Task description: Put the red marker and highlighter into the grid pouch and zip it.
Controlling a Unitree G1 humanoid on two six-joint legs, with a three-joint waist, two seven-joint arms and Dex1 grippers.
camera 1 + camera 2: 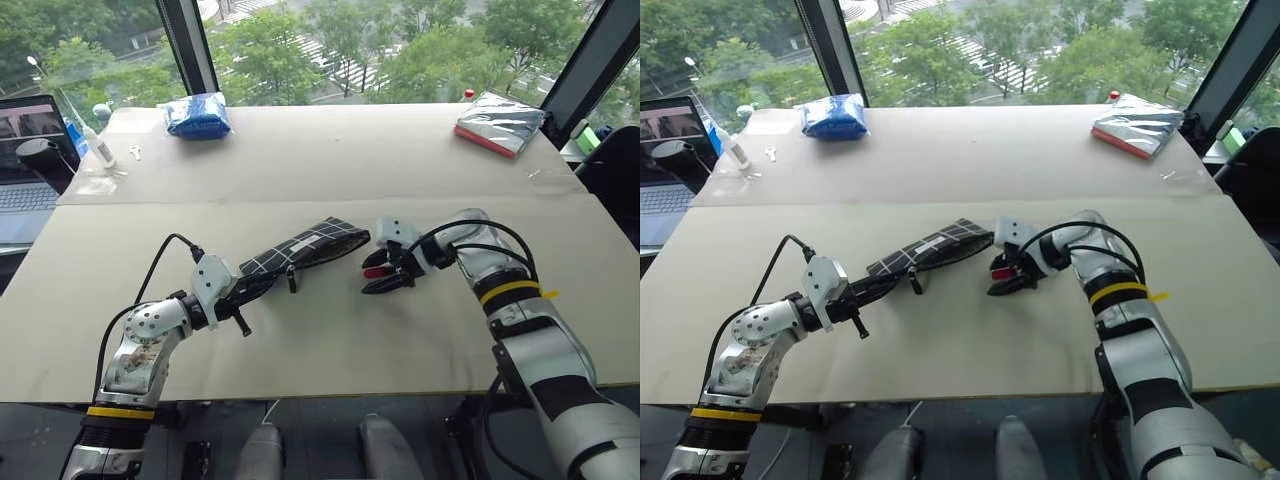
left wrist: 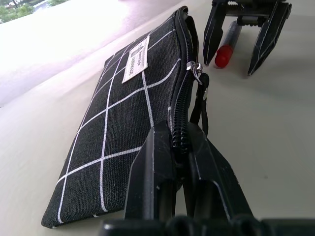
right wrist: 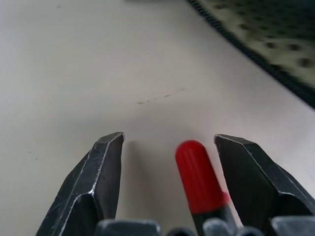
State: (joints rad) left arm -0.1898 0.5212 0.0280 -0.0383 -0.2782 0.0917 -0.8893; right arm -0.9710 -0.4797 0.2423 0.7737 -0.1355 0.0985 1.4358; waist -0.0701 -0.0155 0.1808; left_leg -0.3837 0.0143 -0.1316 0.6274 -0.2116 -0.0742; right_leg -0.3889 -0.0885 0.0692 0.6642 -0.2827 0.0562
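Note:
The grid pouch (image 1: 305,247) is black with white lines and a small white label. It lies on the table with its zipper edge open toward the right arm. My left gripper (image 2: 174,132) is shut on the pouch's near zipper edge. Just beyond the pouch's open end, my right gripper (image 1: 385,275) points down at the table with its fingers open. The red marker (image 3: 197,177), with a red end and a dark body, sits between those open fingers, closer to one finger (image 3: 256,177). The left wrist view also shows the marker (image 2: 224,55). The highlighter is out of view.
A blue plastic bag (image 1: 197,115) lies at the far left of the table (image 1: 320,350). A silver packet with a red edge (image 1: 498,123) is at the far right. A laptop (image 1: 25,160) and a small bottle (image 1: 100,148) stand past the left edge.

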